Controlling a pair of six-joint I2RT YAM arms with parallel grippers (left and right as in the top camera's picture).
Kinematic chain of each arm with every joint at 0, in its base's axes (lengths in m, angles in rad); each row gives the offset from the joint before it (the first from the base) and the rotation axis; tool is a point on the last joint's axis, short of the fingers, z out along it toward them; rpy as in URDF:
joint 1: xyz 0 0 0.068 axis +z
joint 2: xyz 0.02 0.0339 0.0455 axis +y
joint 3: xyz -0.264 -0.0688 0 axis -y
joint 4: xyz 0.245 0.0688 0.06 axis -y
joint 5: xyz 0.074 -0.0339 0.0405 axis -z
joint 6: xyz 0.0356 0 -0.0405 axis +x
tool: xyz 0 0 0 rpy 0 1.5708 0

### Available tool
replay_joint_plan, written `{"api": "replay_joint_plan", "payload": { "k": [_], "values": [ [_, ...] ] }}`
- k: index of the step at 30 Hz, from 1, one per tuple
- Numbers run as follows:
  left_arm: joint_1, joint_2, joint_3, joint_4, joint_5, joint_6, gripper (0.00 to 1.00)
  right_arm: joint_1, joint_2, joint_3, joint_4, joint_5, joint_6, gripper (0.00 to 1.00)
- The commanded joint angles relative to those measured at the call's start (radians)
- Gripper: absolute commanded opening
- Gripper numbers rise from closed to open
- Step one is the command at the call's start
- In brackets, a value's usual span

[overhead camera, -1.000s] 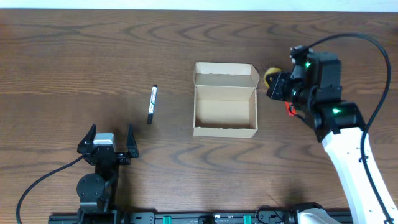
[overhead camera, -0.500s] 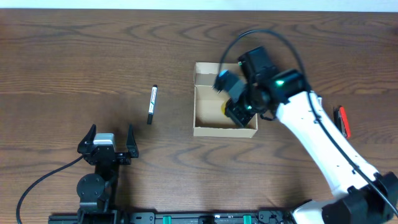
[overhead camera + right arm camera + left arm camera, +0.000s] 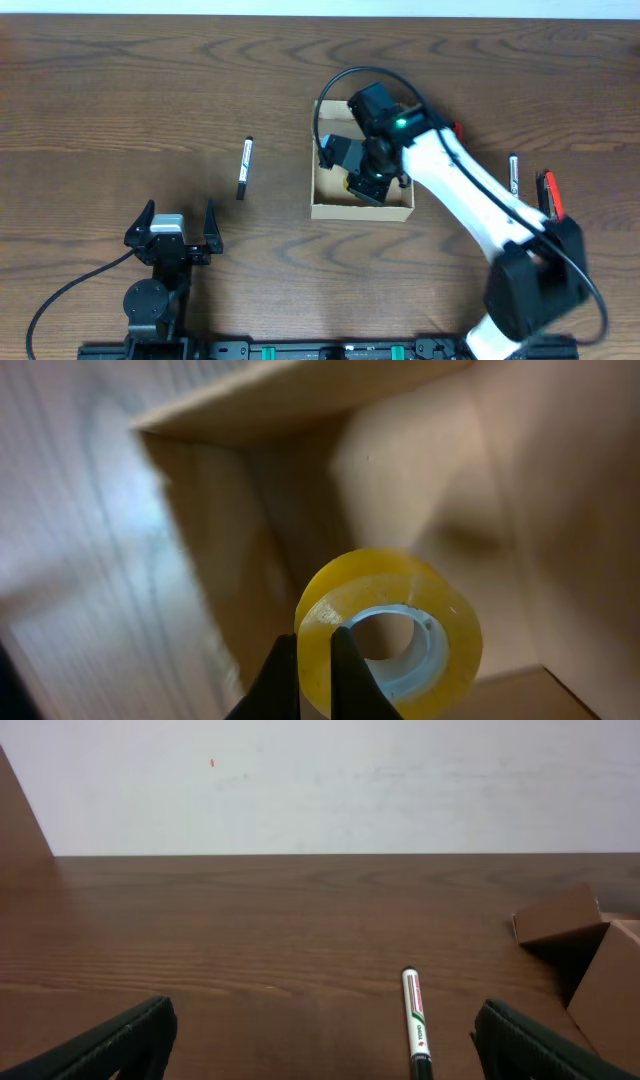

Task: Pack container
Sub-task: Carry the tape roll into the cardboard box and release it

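Note:
The container point(image 3: 360, 211) is a tan cardboard box with its flap lid open, standing at the table's centre. My right gripper point(image 3: 366, 178) reaches down inside it, shut on a yellow tape roll point(image 3: 353, 184). In the right wrist view the two fingertips point(image 3: 283, 682) pinch the wall of the tape roll point(image 3: 420, 622), with the container's inner walls point(image 3: 290, 390) all around. My left gripper point(image 3: 170, 232) rests open at the front left, holding nothing. A white marker point(image 3: 415, 1020) lies ahead between its fingers point(image 3: 110, 1040), and the container's flap point(image 3: 560, 915) shows at the right.
The marker point(image 3: 244, 167) lies left of the container. A black-and-white pen point(image 3: 514, 175) and a red cutter point(image 3: 548, 193) lie on the table to the right. A small red item point(image 3: 458, 128) peeks out beside the right arm.
The right arm swung left from beside the container to inside it, carrying the tape roll. The pen and red cutter on the right came into view. The left arm stayed still.

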Motion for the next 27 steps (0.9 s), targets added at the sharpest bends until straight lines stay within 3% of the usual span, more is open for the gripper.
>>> {"api": "replay_joint_plan", "payload": {
  "k": [1,6,14,16,17,18,27],
  "values": [
    [0.004,-0.007,-0.011,-0.058,-0.037,-0.011,0.95,-0.005,0.097,0.012,0.019,-0.005,-0.021,0.01],
    [0.004,-0.007,-0.011,-0.058,-0.036,-0.011,0.95,-0.005,0.199,0.012,0.043,-0.031,-0.018,0.01],
    [0.004,-0.007,-0.011,-0.058,-0.035,-0.011,0.95,-0.007,0.216,0.012,0.082,-0.038,-0.023,0.01],
    [0.004,-0.007,-0.011,-0.058,-0.035,-0.011,0.95,-0.007,0.216,0.012,0.080,-0.037,-0.016,0.18],
    [0.004,-0.007,-0.011,-0.058,-0.035,-0.011,0.95,-0.007,0.216,0.012,0.081,-0.037,-0.007,0.32],
    [0.004,-0.007,-0.011,-0.058,-0.035,-0.011,0.95,-0.007,0.216,0.012,0.082,-0.037,0.001,0.36],
    [0.004,-0.007,-0.011,-0.058,-0.033,-0.011,0.95,-0.013,0.117,0.037,0.054,-0.035,0.034,0.37]
  ]
}}
